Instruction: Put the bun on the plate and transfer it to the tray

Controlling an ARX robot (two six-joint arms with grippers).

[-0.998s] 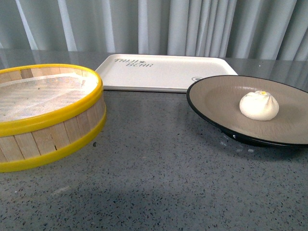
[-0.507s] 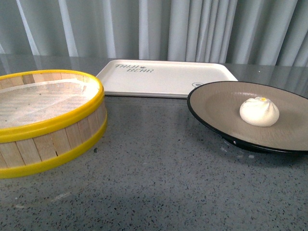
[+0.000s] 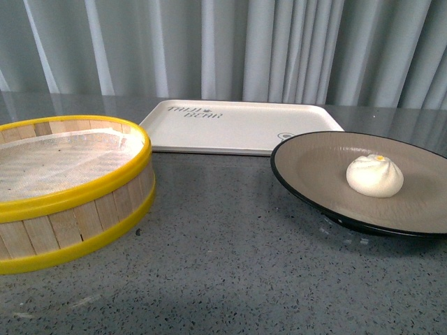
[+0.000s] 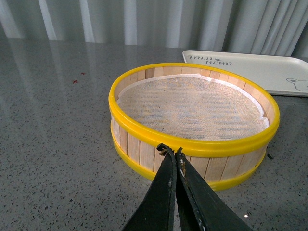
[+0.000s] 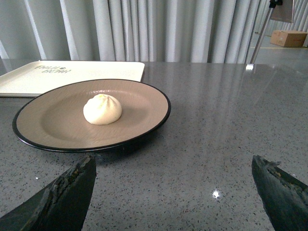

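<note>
The white bun (image 3: 375,175) lies on the beige plate with the black rim (image 3: 307,150) at the right of the table. The cream tray (image 3: 237,125) lies flat behind, at the middle back, empty. In the right wrist view the bun (image 5: 102,109) sits on the plate (image 5: 144,103), with the tray (image 5: 96,70) beyond; my right gripper (image 5: 173,166) is open and empty, short of the plate's near rim. In the left wrist view my left gripper (image 4: 171,151) is shut and empty, close to the side of the steamer basket. Neither gripper shows in the front view.
A wooden steamer basket with yellow rims (image 3: 70,188) stands at the left; it is empty with a white liner (image 4: 192,103). The tray's corner (image 4: 269,72) shows behind it. Grey speckled table; curtains behind. A cardboard box (image 5: 288,37) lies far off.
The front view has tilted upward a little, so basket, tray and plate sit lower in the picture. The bun and plate keep their places on the table.
</note>
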